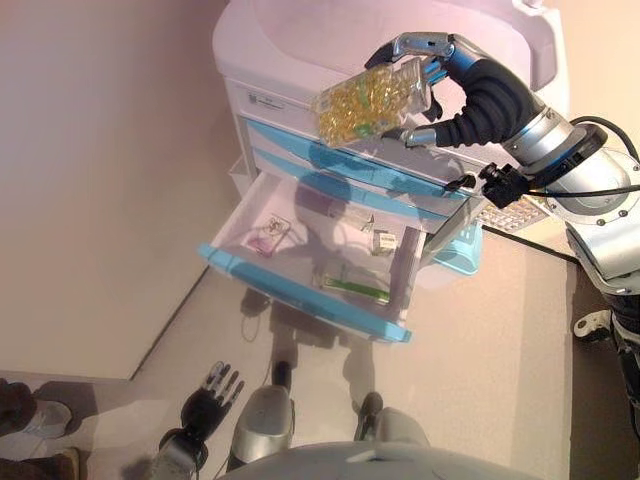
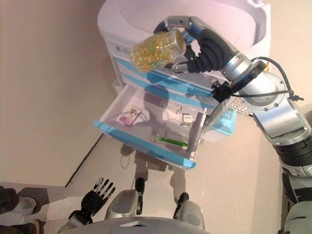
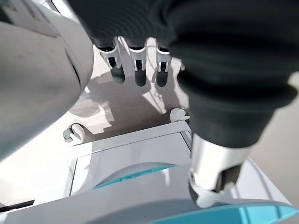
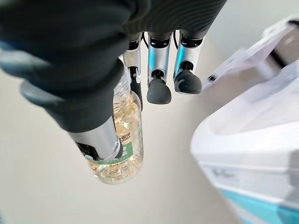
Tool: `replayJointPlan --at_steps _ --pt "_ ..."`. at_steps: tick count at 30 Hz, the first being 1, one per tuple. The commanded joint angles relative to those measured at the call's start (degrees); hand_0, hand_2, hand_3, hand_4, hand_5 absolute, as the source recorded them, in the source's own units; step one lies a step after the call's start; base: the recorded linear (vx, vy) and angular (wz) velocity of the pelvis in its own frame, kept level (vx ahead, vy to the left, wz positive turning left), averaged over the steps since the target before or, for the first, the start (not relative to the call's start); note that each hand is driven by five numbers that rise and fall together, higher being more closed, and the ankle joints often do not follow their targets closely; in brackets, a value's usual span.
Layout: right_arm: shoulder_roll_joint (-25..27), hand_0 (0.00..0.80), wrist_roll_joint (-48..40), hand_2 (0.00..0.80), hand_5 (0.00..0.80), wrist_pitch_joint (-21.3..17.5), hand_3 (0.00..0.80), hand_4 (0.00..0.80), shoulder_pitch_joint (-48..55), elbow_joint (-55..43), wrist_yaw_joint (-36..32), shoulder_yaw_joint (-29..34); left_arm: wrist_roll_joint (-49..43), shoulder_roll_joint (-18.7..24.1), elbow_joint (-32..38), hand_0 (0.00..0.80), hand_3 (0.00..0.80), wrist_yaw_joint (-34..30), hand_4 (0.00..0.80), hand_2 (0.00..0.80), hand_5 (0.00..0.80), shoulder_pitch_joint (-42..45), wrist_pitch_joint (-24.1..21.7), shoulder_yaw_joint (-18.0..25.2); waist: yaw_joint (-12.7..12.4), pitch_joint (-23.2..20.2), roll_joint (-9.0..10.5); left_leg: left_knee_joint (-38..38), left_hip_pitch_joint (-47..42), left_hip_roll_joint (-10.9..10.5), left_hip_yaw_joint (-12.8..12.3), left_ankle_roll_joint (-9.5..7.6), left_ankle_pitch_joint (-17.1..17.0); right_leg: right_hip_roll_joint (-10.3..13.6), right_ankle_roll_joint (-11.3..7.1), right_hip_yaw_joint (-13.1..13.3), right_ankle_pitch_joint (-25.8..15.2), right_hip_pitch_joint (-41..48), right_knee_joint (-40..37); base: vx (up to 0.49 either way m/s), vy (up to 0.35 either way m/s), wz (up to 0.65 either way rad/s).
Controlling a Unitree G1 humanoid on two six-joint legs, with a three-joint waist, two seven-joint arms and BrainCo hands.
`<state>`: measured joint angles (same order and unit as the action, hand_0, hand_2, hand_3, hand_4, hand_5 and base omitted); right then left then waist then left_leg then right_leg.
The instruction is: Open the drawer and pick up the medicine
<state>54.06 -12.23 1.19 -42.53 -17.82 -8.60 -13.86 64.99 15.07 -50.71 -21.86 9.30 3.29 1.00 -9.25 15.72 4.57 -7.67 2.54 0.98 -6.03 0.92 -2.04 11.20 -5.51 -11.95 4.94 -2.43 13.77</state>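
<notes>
Though clear, capsule-filled bottle [image 1: 372, 103] in right hand [image 1: 470, 95]

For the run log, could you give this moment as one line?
drawer: open | bottle: in right hand, raised | left hand: idle, low

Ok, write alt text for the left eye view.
The robot's right hand holds a clear bottle of yellow capsules above a white cabinet whose blue-fronted drawer stands open with small items inside. Its left hand hangs open near the floor.
</notes>
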Motion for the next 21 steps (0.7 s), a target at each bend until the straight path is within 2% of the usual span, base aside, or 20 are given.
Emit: replayJointPlan --at_steps 1,11,17,21 --pt "3.67 0.800 0.79 0.800 0.800 -0.68 0.800 0.800 -8.35 2.86 5.46 0.12 -2.23 1.06 -0.59 0.000 0.000 -0.47 0.000 0.000 0.000 1.31 -1.39 0.33 -1.30 -1.59 0.96 -3.53 -0.41 -1.94 1.58 0.18 8.26 -0.89 -2.12 -2.31 -2.28 4.02 -3.77 0.036 0.004 -0.01" --pt "10.28 0.800 6.27 0.800 0.800 5.27 0.800 0.800 -18.25 13.97 9.68 -7.01 -2.90 2.40 -0.47 0.000 0.000 0.36 0.000 0.000 0.000 1.91 0.05 1.38 -1.91 -2.77 1.57 -2.05 -1.59 -1.82 1.97 0.05 7.75 -0.79 -2.36 -3.06 -2.41 5.11 -4.26 0.012 0.004 0.03" --pt "13.28 0.800 9.29 0.800 0.800 8.90 0.800 0.800 -25.03 22.91 9.47 -14.53 -2.48 3.61 0.43 0.000 0.000 1.23 0.000 0.000 0.000 2.22 0.95 1.31 -2.43 -3.10 2.17 -2.13 -1.56 -1.90 2.56 -0.05 7.60 -0.75 -2.22 -3.29 -2.50 5.42 -4.34 0.016 0.000 0.01" --pt "14.44 0.800 11.76 0.800 0.800 9.61 0.800 0.800 -29.77 29.28 8.73 -20.24 -2.70 4.27 0.72 0.000 0.000 1.44 0.000 0.000 0.000 2.44 1.44 1.30 -2.92 -3.07 2.58 -1.95 -1.63 -1.99 3.17 -0.12 7.47 -0.86 -2.14 -3.32 -2.65 5.64 -4.50 0.013 -0.006 0.00"
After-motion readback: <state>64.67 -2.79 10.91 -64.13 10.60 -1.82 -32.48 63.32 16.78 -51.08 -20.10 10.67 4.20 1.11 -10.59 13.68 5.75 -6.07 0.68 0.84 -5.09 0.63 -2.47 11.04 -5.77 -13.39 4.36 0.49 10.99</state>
